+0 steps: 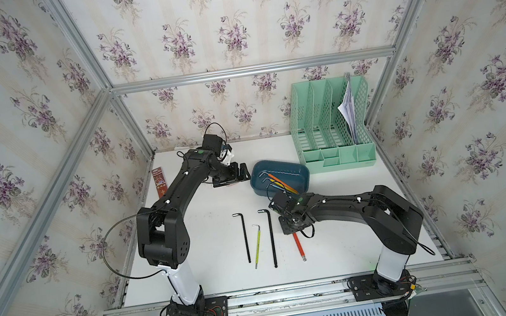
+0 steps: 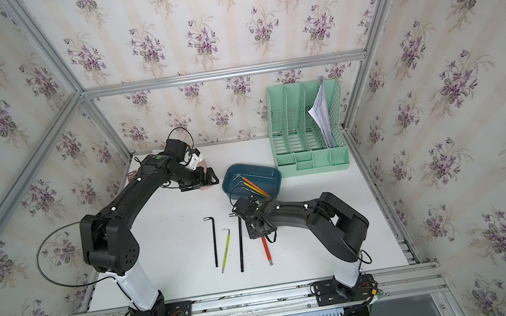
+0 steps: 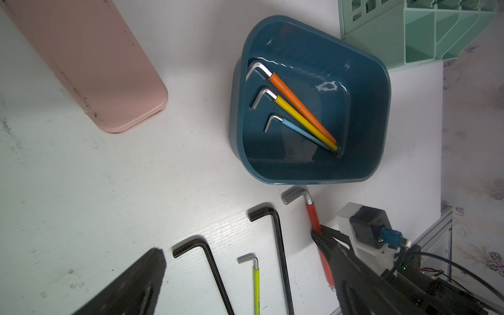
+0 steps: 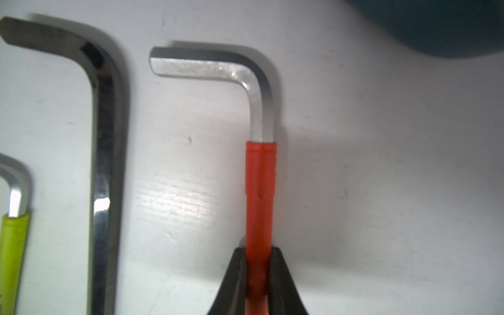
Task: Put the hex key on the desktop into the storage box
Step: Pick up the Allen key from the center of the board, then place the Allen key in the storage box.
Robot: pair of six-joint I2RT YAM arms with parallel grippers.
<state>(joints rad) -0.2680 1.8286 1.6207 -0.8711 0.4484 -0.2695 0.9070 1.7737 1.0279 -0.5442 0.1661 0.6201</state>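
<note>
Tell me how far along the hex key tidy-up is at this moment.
Done: orange key, yellow key and blue key lie in the blue box. In hand: the right arm's jaws are shut on the red key, which lies on the desktop. Left: that one, the shorter black key, the longer black key and the green key.

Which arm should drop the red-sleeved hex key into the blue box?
Right. Its hand is clamped on the red-sleeved hex key, which lies on the desktop just beside the storage box. The left hand is empty, over by the pink case.
</note>
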